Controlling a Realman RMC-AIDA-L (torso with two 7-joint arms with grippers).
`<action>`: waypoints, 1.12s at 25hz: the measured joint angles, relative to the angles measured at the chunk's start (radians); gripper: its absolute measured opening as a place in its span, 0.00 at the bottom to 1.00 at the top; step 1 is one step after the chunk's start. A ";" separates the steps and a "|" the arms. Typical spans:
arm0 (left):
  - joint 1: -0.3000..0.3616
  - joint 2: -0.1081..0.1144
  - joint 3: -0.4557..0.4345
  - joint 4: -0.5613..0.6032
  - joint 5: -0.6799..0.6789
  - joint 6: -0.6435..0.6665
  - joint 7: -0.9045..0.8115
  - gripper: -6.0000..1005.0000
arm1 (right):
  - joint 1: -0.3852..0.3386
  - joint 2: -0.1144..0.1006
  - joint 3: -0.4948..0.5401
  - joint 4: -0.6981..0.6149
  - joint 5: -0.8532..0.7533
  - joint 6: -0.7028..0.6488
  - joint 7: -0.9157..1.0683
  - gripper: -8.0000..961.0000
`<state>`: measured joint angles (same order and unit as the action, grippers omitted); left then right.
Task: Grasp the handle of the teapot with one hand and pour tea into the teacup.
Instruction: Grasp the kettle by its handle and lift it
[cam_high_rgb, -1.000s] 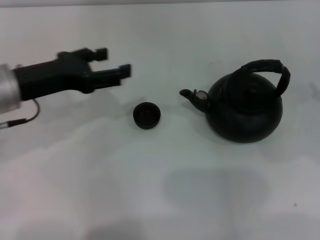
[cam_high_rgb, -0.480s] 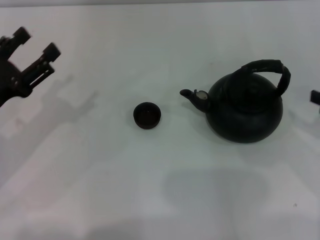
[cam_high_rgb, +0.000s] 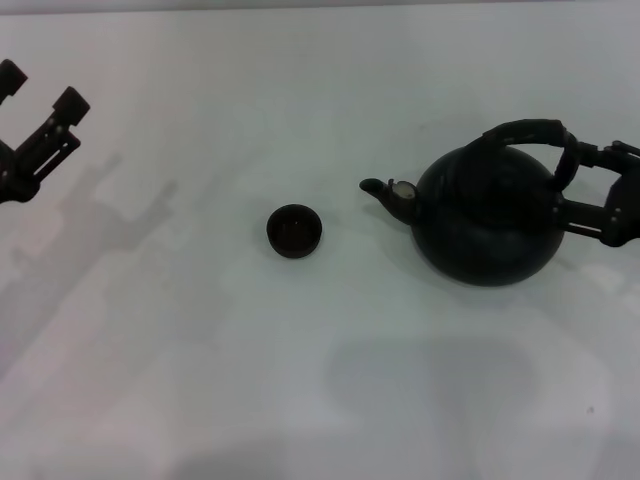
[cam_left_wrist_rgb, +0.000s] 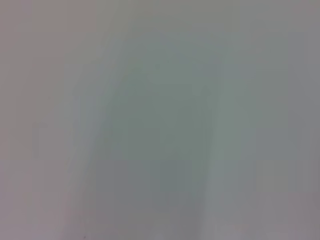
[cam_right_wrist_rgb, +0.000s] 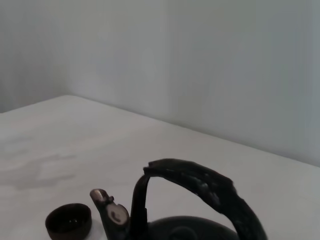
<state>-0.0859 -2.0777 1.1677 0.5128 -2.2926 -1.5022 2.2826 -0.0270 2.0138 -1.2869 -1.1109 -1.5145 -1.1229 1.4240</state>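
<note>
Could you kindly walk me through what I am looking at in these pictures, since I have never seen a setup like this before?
This is a two-armed robot, photographed by three of its own cameras. The head view looks down on a white table. On it stand a black teapot with an arched handle and, beside its spout, a small dark teacup. The right gripper reaches in at the handle's far side from the cup, fingers open, holding nothing. The left gripper hangs open at the table's left edge, away from both. The right wrist view shows the handle and cup from close by; the left wrist view shows only a blank pale surface.
</note>
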 joint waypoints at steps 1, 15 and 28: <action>0.002 0.000 -0.001 -0.001 -0.001 -0.003 -0.001 0.87 | 0.007 0.000 0.000 0.008 0.000 0.004 -0.005 0.88; -0.001 0.004 -0.002 -0.012 -0.010 -0.006 0.000 0.87 | 0.015 0.003 0.008 0.009 0.031 0.041 -0.019 0.76; -0.003 0.004 -0.002 -0.023 -0.010 0.002 0.002 0.87 | 0.032 0.004 -0.005 0.106 0.175 0.014 -0.154 0.34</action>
<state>-0.0890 -2.0739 1.1658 0.4900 -2.3026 -1.4998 2.2848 0.0047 2.0174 -1.2914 -1.0050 -1.3392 -1.1093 1.2699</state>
